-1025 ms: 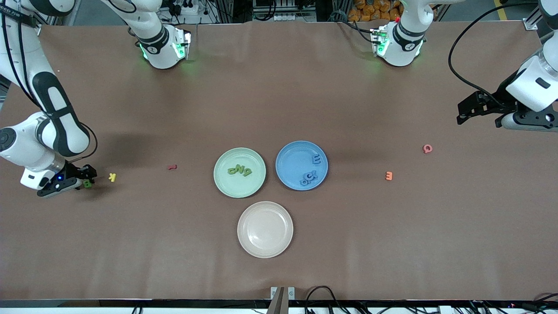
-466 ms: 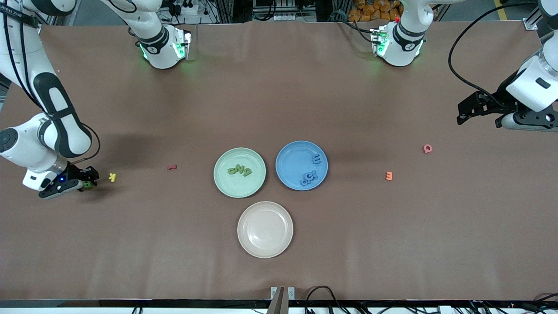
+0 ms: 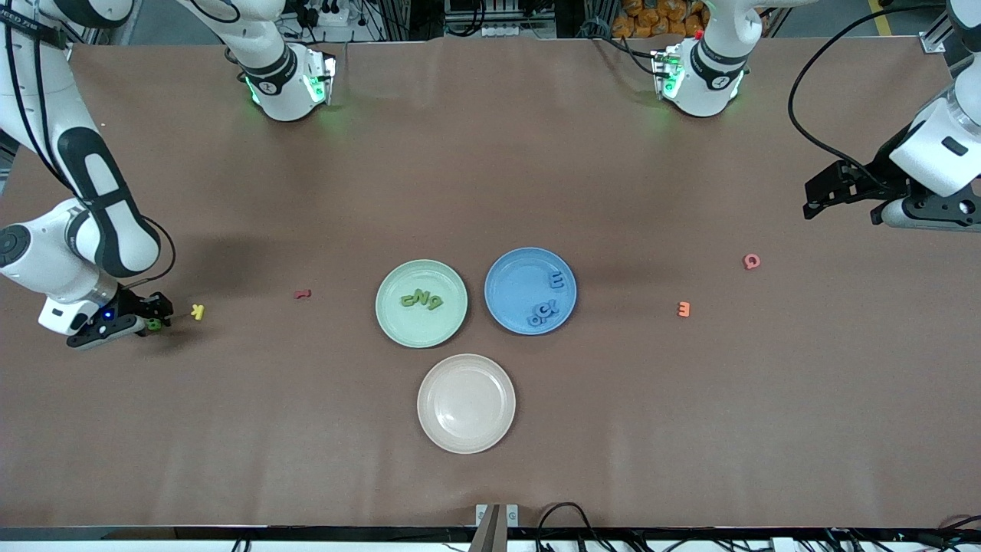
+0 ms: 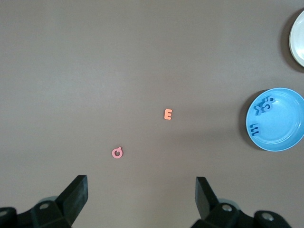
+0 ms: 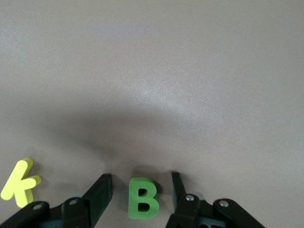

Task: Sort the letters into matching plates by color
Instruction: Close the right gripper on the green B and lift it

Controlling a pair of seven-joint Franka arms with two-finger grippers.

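A green letter B [image 5: 142, 198] lies on the table at the right arm's end, between the open fingers of my right gripper [image 5: 141, 186], with gaps on both sides; it also shows in the front view [image 3: 154, 324]. My right gripper [image 3: 155, 313] is low at the table there. The pale green plate [image 3: 395, 326] holds three green letters [image 3: 421, 300]. The blue plate [image 3: 510, 280] holds several blue letters [image 3: 542, 311]. My left gripper [image 3: 818, 196] is open and empty, held up over the left arm's end of the table; the left arm waits.
A yellow K [image 3: 198, 310] lies beside the green B, toward the plates. A red letter [image 3: 303, 294] lies between the K and the green plate. An orange E [image 3: 684, 309] and a pink letter [image 3: 752, 261] lie toward the left arm's end. A beige-pink plate [image 3: 441, 429] sits nearest the front camera.
My right gripper has stayed low around the green B, which now shows only in part in the front view. The left arm has not moved.
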